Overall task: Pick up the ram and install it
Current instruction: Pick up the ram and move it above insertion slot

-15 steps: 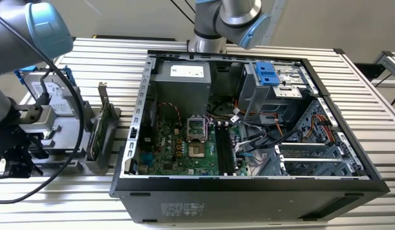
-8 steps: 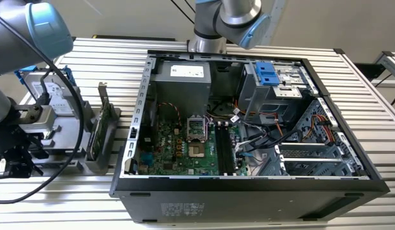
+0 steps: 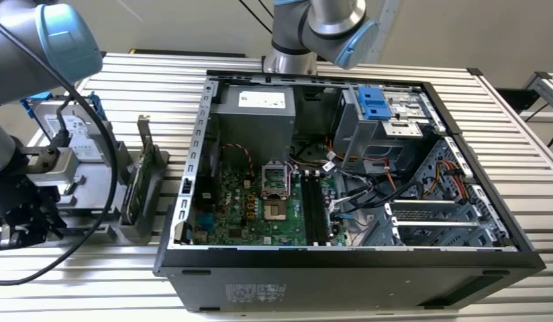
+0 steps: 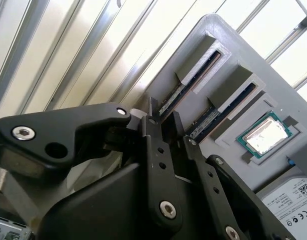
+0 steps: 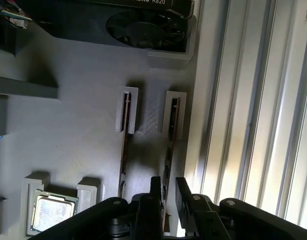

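Gripper (image 5: 167, 189) jaws stand apart, straddling the ram (image 5: 169, 152), which sits edge-on in the slot nearest the edge of the gray holder (image 5: 83, 100), beside a second stick (image 5: 124, 150). Contact cannot be determined.

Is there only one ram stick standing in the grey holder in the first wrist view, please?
No, two stand edge-on in the grey holder's slots: the ram straddled by the gripper, and another ram stick beside it.
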`<action>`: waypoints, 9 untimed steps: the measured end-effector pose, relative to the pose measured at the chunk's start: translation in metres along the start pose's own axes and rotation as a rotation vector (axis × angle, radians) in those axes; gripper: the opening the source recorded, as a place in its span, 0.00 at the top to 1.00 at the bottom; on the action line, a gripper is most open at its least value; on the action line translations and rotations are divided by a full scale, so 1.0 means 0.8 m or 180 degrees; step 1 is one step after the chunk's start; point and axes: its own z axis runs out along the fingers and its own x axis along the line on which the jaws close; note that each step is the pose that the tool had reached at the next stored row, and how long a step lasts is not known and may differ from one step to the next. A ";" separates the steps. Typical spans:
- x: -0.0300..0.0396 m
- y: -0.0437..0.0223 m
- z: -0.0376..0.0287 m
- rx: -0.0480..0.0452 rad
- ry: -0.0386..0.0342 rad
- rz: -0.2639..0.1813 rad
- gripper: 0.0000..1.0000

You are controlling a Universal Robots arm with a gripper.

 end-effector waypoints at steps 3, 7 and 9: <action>0.0000 0.0000 0.0001 0.0000 0.0000 0.0000 1.00; 0.0000 0.0000 0.0001 0.0000 0.0000 0.0000 1.00; 0.0000 0.0000 0.0001 0.0000 0.0000 0.0000 1.00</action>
